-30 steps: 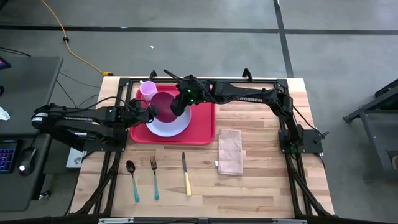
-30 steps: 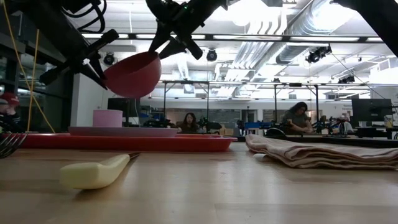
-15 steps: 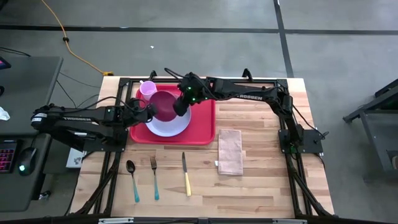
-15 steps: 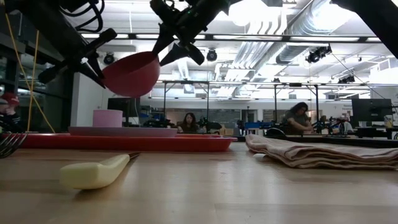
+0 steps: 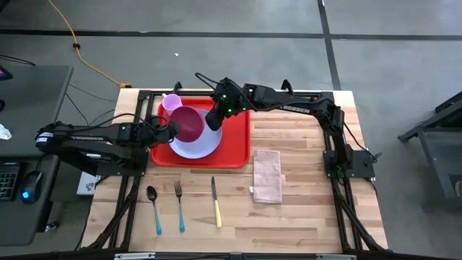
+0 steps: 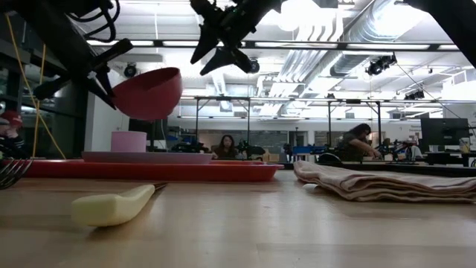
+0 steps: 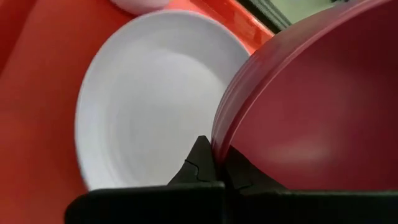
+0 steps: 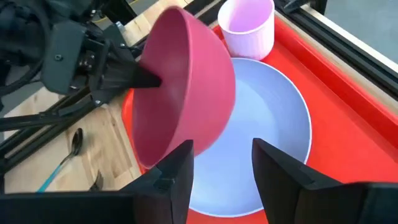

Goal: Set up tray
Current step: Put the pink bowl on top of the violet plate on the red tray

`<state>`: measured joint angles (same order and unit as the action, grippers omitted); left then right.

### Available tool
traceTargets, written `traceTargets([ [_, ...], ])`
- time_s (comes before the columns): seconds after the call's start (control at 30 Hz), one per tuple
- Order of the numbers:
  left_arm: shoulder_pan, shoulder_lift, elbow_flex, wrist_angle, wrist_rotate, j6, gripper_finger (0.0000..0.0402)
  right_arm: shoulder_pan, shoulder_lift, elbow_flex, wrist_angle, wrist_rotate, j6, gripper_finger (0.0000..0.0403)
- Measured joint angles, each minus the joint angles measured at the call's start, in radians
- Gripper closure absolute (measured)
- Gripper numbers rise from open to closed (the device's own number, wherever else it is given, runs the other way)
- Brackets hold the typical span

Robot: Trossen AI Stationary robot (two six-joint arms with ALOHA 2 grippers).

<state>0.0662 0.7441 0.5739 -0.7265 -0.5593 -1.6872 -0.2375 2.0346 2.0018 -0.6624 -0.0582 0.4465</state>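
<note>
Flat red tray (image 5: 234, 144); low rim; rounded corners.

We read only 1 marking, a brand name in white capitals, repeated on each arm. On the right arm (image 5: 289, 108), toward 12 o'clock of the table in the high view, the lettering is small and reads as "TROSSEN" only in part. On the left arm (image 5: 83, 133), toward 9 o'clock, the same lettering appears, equally small. No other text, number or sign is legible.
</note>
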Motion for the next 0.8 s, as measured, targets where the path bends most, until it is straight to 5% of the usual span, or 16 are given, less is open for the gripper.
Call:
traceTargets([
  [0.43,0.000,0.004,0.000,-0.022,0.096,-0.042,0.0390,0.000,-0.058,0.000,-0.085,0.015,-0.120,0.0265],
  [0.8,0.000,0.038,-0.002,-0.087,0.194,-0.142,0.0390,0.004,-0.142,0.000,-0.127,0.210,-0.318,0.0265],
])
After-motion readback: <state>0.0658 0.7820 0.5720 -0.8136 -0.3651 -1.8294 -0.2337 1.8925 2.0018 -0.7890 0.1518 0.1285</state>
